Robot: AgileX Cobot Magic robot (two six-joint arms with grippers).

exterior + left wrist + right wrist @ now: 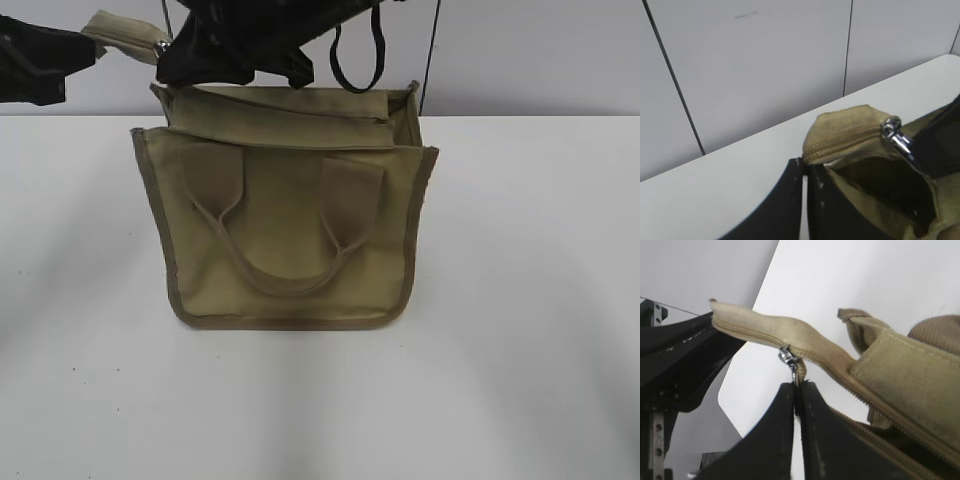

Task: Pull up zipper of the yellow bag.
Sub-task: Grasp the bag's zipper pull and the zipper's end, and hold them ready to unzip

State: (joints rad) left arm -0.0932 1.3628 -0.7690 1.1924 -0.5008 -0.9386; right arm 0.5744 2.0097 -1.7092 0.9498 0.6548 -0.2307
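A white desk (520, 300) carries the yellow bag (285, 235), which stands upright in the exterior view with a loop handle (280, 250) hanging against the near face and its top panel reaching back under the right arm.

The left tool (804, 172) has its fingers pressed together on the end strip of the bag's top, a tan tab of fabric that rises just above its fingertips in the left wrist view. In the exterior view that strip is drawn out sideways from the bag's upper corner toward the left tool (85, 40), clear of the desk.

The right tool (796, 387) is closed as well, its two black fingers meeting directly beneath the zipper (830, 362), with the small silver pull (788, 360) hanging right at its tips and apparently nipped between them. From there the zipper line runs away to the right of the tool along the bag's top panel.

In the left wrist view the silver pull (895, 134) sits just right of the held tab, beyond the left tool's fingertips, with the bag's dark open mouth (880, 185) below it.
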